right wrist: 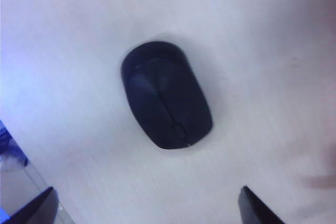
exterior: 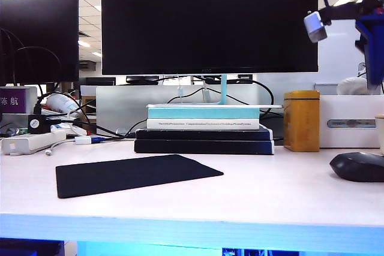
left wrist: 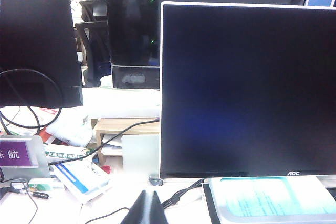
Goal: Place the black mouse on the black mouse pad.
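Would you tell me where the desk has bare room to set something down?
Bare desk lies between the black mouse pad and the black mouse, and along the front edge. Behind, books, tin and cables crowd it.

Dark monitor (exterior: 209,19) above stacked books (exterior: 204,129) at desk (exterior: 252,199) rear; yellow tin (exterior: 301,120), white box (exterior: 351,122) toward right edge.

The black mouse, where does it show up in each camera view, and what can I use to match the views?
Exterior view: the black mouse sits on the white desk at the far right edge, well apart from the black mouse pad.
Left wrist view: not in it; the monitor fills the right part of the picture.
Right wrist view: the mouse lies mid-picture, beyond the open right gripper.
Shared landmark: the white desk under the mouse.
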You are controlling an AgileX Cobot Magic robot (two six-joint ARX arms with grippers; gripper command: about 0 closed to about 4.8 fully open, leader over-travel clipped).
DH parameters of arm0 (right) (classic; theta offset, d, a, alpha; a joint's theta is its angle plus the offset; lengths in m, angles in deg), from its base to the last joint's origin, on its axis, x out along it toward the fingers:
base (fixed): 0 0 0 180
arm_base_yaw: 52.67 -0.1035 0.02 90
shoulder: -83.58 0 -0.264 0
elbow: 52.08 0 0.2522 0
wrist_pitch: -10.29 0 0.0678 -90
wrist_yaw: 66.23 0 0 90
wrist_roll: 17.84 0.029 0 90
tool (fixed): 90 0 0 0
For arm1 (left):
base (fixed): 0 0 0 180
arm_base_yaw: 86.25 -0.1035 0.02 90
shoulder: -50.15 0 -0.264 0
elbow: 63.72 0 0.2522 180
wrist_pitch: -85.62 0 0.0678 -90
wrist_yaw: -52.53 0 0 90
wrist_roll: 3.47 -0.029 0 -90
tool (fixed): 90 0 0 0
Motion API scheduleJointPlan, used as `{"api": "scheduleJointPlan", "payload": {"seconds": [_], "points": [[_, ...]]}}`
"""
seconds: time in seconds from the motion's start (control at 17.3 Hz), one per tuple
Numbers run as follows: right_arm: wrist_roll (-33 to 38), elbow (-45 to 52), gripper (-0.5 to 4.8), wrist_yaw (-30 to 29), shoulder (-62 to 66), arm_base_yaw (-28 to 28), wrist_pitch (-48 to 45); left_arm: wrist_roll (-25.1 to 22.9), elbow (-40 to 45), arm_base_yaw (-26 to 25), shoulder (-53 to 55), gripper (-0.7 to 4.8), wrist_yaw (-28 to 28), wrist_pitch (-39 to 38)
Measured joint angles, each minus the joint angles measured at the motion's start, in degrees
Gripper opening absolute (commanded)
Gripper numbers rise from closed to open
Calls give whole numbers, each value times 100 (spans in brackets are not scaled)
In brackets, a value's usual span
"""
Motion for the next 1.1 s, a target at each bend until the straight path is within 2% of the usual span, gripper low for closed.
{"api": "scheduleJointPlan", "payload": {"seconds": [0.23,0.41,0.64,0.69,0.75,0.87,0.93,0.98,1.1], "points": [[-673,739,479,157,245,0,-9,0,0,0,2,-4,0,-35],[-734,837,479,168,361,-17,-555,2,0,0,4,-4,-7,-164],[-981,839,479,166,754,-103,-1064,0,0,0,2,-5,-326,-177],[-1023,850,479,173,828,-103,-1137,-13,0,-2,0,-5,-566,-179],[-1029,855,479,208,868,-103,-1200,-105,0,-4,0,-5,-1047,-197],[-1054,859,479,232,890,-103,-1344,-492,0,-4,2,-5,-3222,-557],[-1058,859,479,234,890,-103,-1392,-527,0,-2,-2,-5,-3788,-772],[-1073,859,479,254,890,-103,-1443,-588,0,-2,-2,-5,-4201,-1200],[-1102,859,479,256,890,-103,-1478,-1016,0,-2,-2,-5,-4238,-2024]]}}
